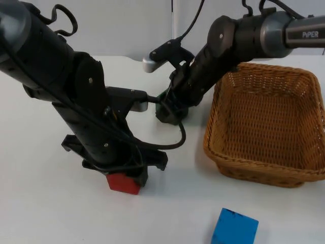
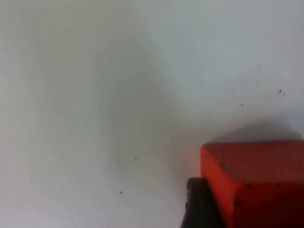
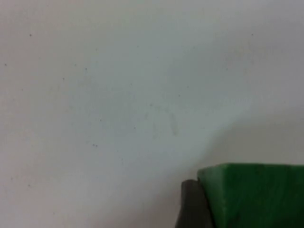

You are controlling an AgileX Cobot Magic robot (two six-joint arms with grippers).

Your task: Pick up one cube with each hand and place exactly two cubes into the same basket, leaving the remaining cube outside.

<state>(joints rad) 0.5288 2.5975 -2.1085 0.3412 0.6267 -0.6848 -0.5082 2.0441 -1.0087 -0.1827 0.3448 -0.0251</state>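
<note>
The red cube (image 1: 123, 183) sits on the white counter (image 1: 40, 203) toward the near side, left of centre, with the left gripper (image 1: 122, 175) down over it; in the left wrist view the red cube (image 2: 256, 183) lies right against a black fingertip (image 2: 199, 204), so the fingers are closed onto its sides. The green cube (image 1: 161, 99) is farther back near the middle of the counter, mostly hidden under the right gripper (image 1: 170, 109); the right wrist view shows the green cube (image 3: 254, 194) pressed against a dark fingertip (image 3: 192, 206), the fingers clamped on it. The blue cube (image 1: 234, 229) lies apart from both, at the near edge of the counter, with nothing touching it. The woven wicker basket (image 1: 269, 162) stands on the right side of the counter, just beside the right arm, and holds no cube. Behind the counter rises the grey partition wall (image 1: 117, 25).
</note>
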